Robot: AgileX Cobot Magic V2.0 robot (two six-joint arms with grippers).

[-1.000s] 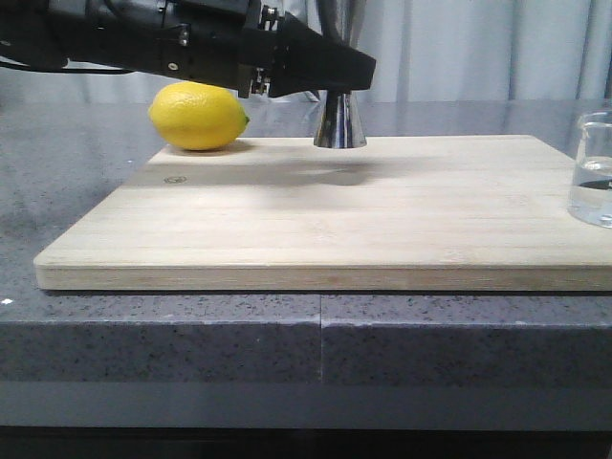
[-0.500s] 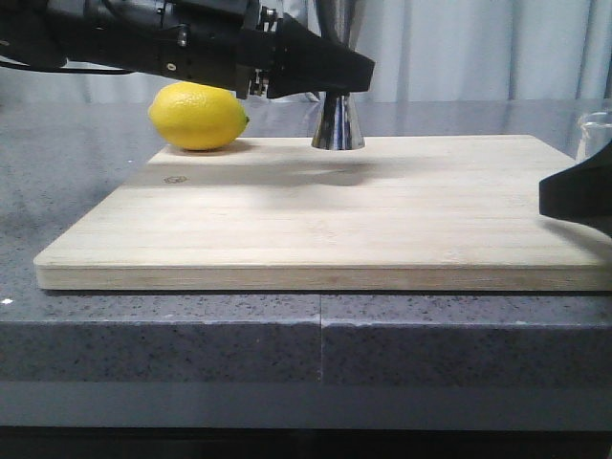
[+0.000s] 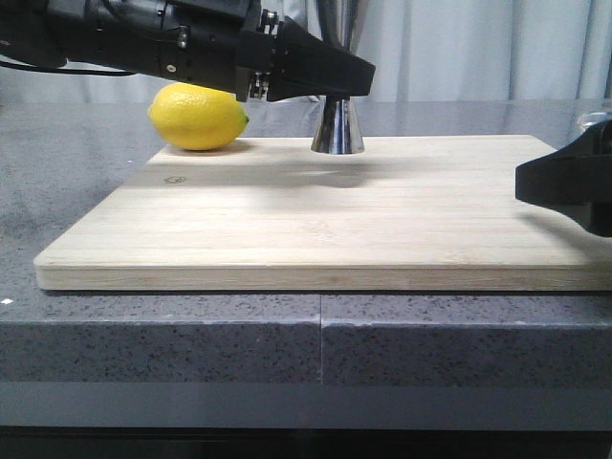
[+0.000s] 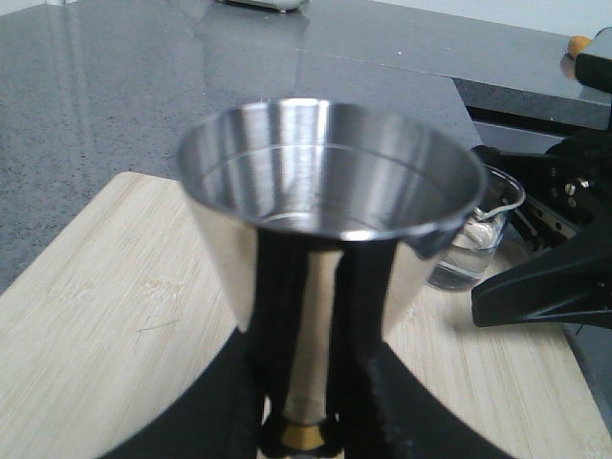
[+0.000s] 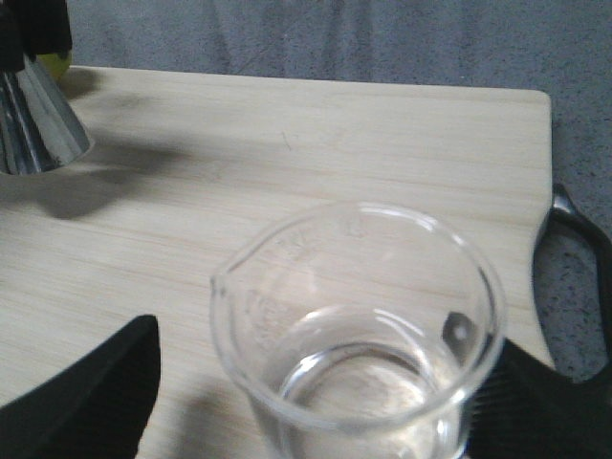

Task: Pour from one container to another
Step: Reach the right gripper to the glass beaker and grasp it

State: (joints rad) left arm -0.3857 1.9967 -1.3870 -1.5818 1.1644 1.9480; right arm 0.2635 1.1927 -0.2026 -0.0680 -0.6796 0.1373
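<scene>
Your left gripper [image 4: 304,402] is clamped on the jigger [image 4: 330,239], right gripper [image 5: 316,402] spread wide around the beaker of water; grasp and pour remain.

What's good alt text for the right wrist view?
A clear glass beaker holding a little clear liquid stands on a wooden cutting board, between the right gripper's black fingers, which flank it without visibly touching. The steel jigger's base hangs above the board at the picture's left edge.

Steel jigger [image 3: 338,129] upright; glass beaker [image 5: 359,335] holds water.
</scene>
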